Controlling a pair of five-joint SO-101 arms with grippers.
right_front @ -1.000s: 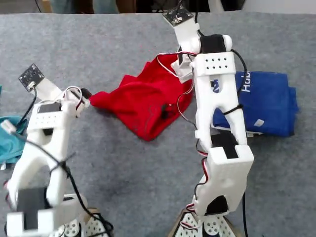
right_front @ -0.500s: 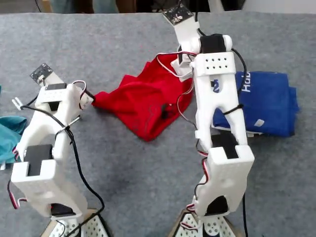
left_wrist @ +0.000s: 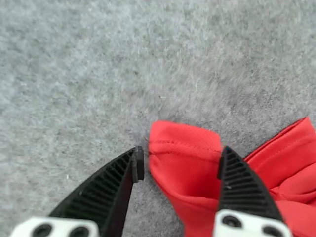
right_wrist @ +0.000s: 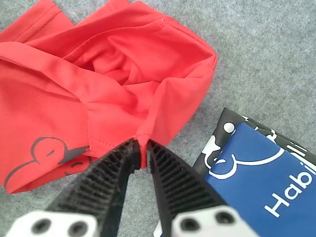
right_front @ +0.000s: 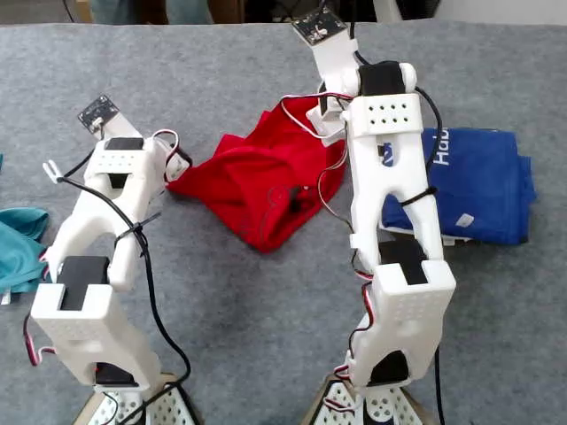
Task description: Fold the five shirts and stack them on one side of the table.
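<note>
Red shirt (right_front: 257, 190) crumpled, right gripper (right_wrist: 141, 146) pinching its fold, left gripper (left_wrist: 182, 159) spread astride its corner, folded blue shirt (right_front: 483, 190) beside.

Soft, even light falls from above on the grey table (right_front: 221, 336) in the high view. It is bright enough that the white arms (right_front: 390, 186) stand out without glare, and they cast only faint, short shadows close beneath themselves. In the wrist views the light is just as flat: the red shirt (right_wrist: 98, 74) has gentle shading in its hollow folds and a thin shadow along its edge on the table, and the black fingers (left_wrist: 111, 190) of the left gripper (left_wrist: 182, 159) take no shine.
</note>
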